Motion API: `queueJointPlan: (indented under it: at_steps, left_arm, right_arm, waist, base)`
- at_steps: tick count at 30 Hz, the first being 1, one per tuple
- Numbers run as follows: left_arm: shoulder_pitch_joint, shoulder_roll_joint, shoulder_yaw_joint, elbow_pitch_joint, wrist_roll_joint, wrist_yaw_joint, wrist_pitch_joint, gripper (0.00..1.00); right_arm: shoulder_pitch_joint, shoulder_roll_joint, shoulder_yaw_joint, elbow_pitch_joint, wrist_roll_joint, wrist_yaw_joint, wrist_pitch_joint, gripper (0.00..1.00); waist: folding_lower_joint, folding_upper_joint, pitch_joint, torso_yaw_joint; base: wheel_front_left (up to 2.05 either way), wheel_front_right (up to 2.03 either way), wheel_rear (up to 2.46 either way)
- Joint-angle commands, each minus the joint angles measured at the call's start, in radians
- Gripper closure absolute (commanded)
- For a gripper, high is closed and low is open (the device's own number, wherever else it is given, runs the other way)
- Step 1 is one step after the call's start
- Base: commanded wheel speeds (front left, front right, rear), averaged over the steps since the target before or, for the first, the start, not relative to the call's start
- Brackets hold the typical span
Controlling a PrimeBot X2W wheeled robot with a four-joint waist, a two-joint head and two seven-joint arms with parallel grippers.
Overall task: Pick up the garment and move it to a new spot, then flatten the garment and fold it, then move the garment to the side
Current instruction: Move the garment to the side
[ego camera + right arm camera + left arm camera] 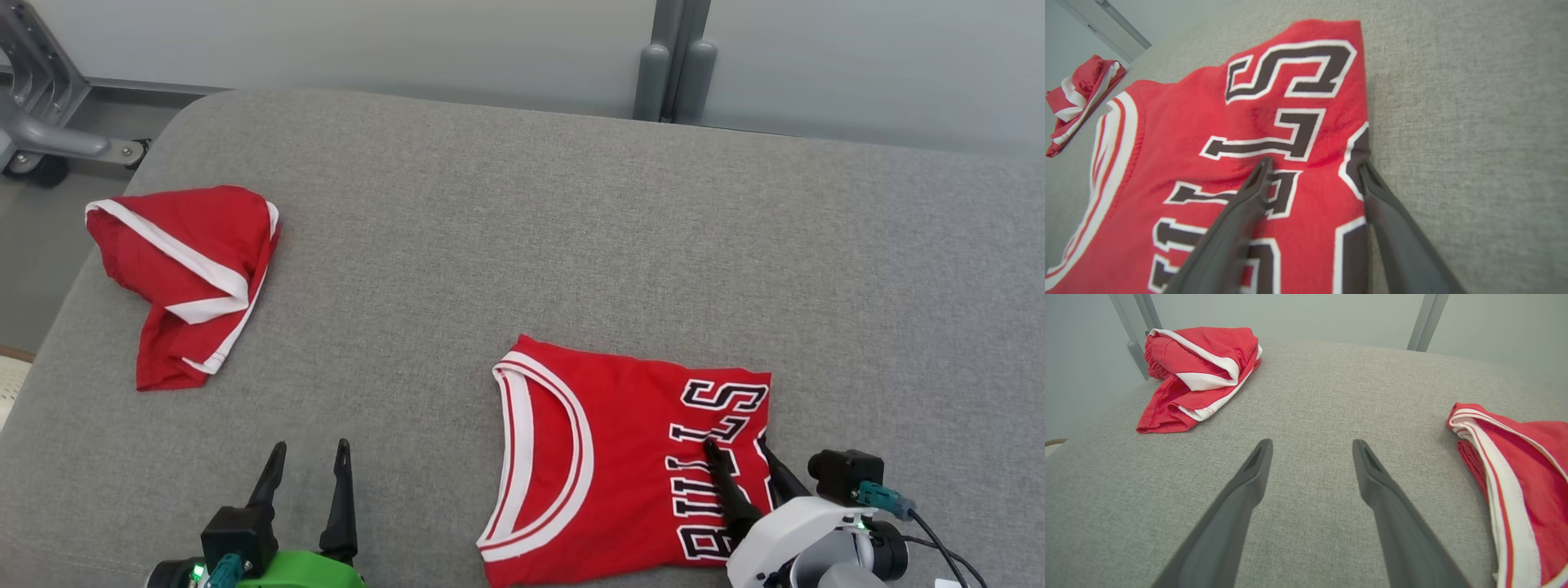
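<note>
Red jersey (620, 457), folded with the BULLS lettering up, lies on the grey cushion (522, 245) at near right in the head view. Red shorts (184, 269) are bunched at far left, well apart. Right gripper (737, 449) reaches low over the jersey's right edge, jaws spread, nothing held. It's probably placed there to pinch the folded edge for the move aside. Left gripper (311, 446) sits near left, released, fingers pointing forward over bare cushion.

Left wrist view: fingers wide apart, cushion between them, shorts ahead-left, jersey collar at right.

Right wrist view: one finger lies over the lettering, the other at the jersey's edge by the cushion. Can't tell if either presses the cloth.
</note>
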Motion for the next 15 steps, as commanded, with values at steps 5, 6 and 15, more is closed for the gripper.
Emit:
queueJointPlan:
  at_steps: [5, 6, 15]
  left_arm:
    - [-0.022, 0.003, -0.013, -0.004, -0.010, 0.006, 0.000, 0.00]
    - [-0.022, 0.003, -0.014, -0.004, -0.011, 0.006, 0.000, 0.00]
    - [-0.030, 0.003, -0.018, -0.021, -0.008, -0.004, 0.000, 0.00]
  right_arm:
    - [-0.010, -0.020, 0.021, 0.094, 0.017, -0.003, 0.020, 1.00]
    - [-0.014, -0.021, 0.021, 0.097, 0.016, -0.003, 0.019, 1.00]
    - [-0.078, -0.079, -0.089, 0.001, -0.048, -0.002, 0.011, 1.00]
  waist:
    - [0.0000, 0.0000, 0.003, -0.010]
    - [0.0000, 0.0000, 0.003, -0.011]
    - [0.0000, 0.0000, 0.016, -0.054]
  base:
    - [0.00, 0.00, 0.00]
    - [0.00, 0.00, 0.00]
    - [0.00, 0.00, 0.00]
